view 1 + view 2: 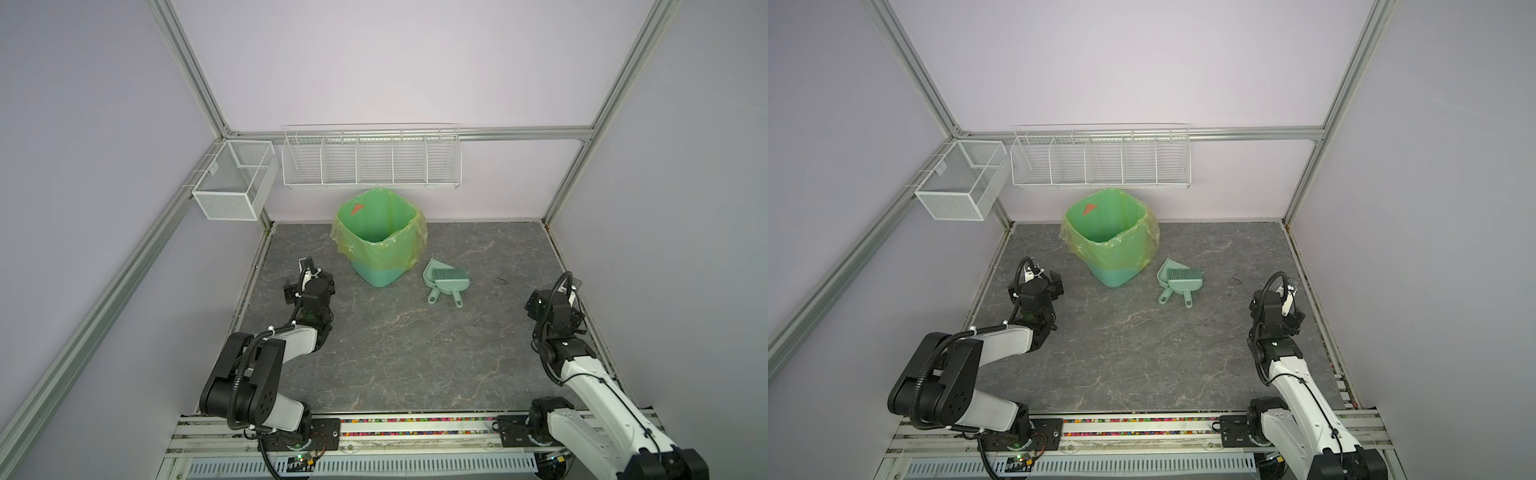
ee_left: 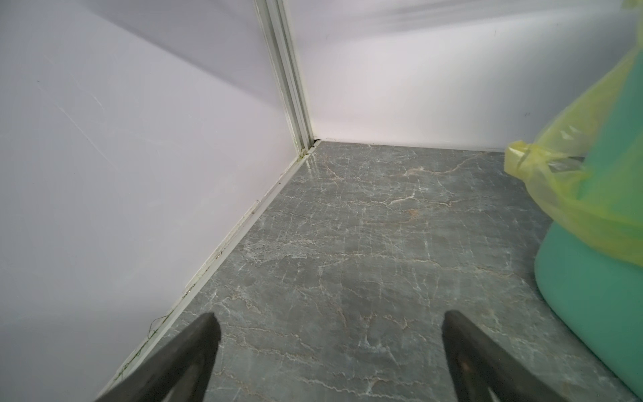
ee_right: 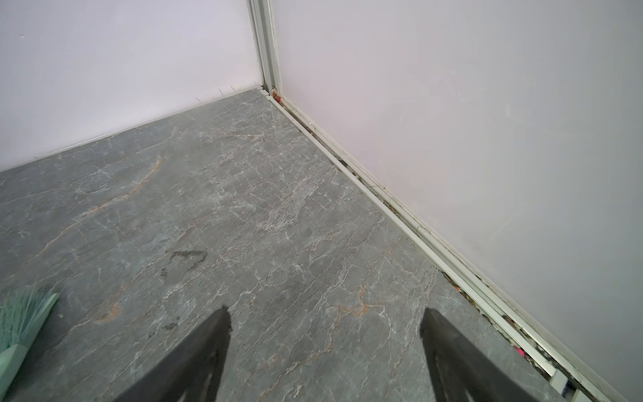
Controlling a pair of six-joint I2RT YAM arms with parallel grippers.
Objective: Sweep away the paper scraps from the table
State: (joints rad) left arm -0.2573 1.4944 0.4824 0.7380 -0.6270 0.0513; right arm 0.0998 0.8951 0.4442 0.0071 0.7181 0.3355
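Left gripper [image 2: 327,323] and right gripper [image 3: 325,320] are held wide apart, with nothing grasped. No paper scraps are seen on the table [image 1: 415,353], so the sweeping is judged done. Brush [image 1: 451,274] and dustpan [image 1: 434,266] are laid together beside the lined bin [image 1: 378,276], where only a reddish patch [image 1: 356,209] is seen; the wire rack [image 1: 370,162] and mesh basket [image 1: 226,199] are seen empty.

**Both claws spread, arms folded**

My left gripper [image 2: 330,318]: jaws full apart, nothing between the fingers [image 2: 195,351]. My right gripper [image 3: 326,313]: the same. My left arm [image 1: 286,340] and right arm [image 1: 590,374] are bent at the elbow, with the claws well apart from each other.
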